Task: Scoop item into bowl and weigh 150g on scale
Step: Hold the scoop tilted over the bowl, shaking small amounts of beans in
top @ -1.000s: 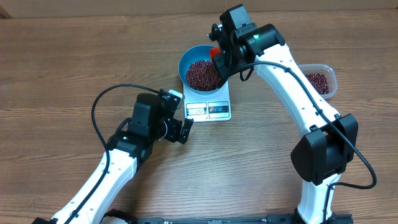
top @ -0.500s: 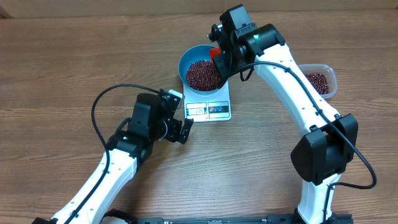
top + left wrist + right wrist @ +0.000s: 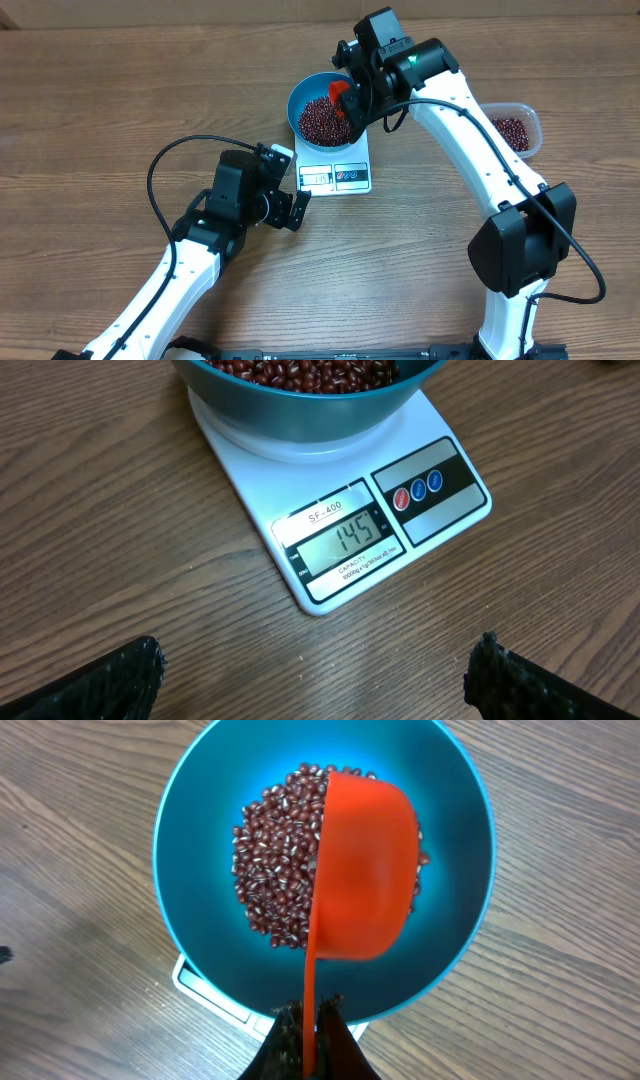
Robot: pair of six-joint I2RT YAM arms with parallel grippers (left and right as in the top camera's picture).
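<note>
The blue bowl (image 3: 300, 95) stands on the white scale (image 3: 345, 178) and holds a heap of dark red beans (image 3: 318, 122). My right gripper (image 3: 352, 98) is shut on the thin handle of an orange scoop (image 3: 337, 92). In the right wrist view the scoop (image 3: 365, 870) is tipped over the beans (image 3: 272, 870) inside the bowl (image 3: 185, 910), and its handle runs down between the right gripper's (image 3: 312, 1012) jaws. My left gripper (image 3: 291, 203) hovers open just in front of the scale. Seen from the left wrist, the scale (image 3: 430, 510) has a display reading 145.
A clear plastic tub (image 3: 530, 118) with more beans stands at the right, beside the right arm. A black cable loops over the table at the left arm's elbow (image 3: 160, 170). Wooden tabletop lies between the left gripper's (image 3: 315, 675) fingers.
The orange scoop has tipped further and shifted a little left over the beans in the bowl. The left arm has not moved.
</note>
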